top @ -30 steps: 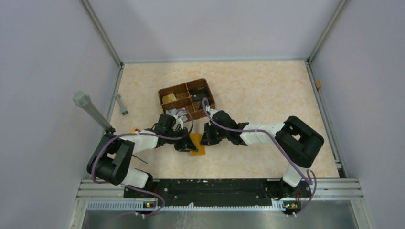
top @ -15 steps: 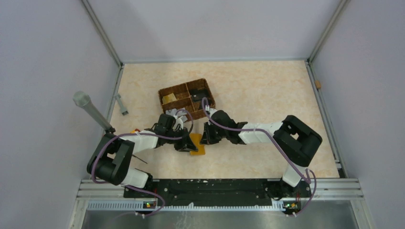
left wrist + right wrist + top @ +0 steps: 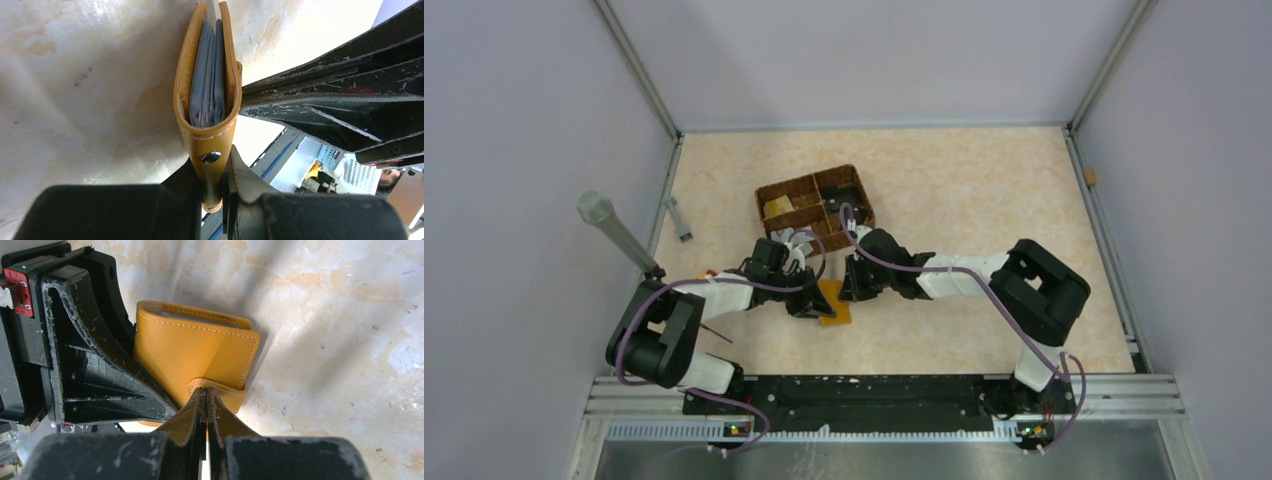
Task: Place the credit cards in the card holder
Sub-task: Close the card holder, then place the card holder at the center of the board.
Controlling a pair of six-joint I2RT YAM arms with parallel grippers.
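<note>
I see the card holder on the table, between the two arms and near the front of the basket. It does not stand on its edge; its broad face is turned up. The left gripper is clamped on it. In the left wrist view the two fingers squeeze the end with the small metal stud. Above them the two orange covers stand a little apart, with grey layers between them. I cannot tell which of these layers are cards and which are lining.

The right gripper is at the other side of the card holder. Its fingers are pressed together, with the tips just against the small strap on the orange face. I cannot tell if they pinch the strap or only touch it.
</note>
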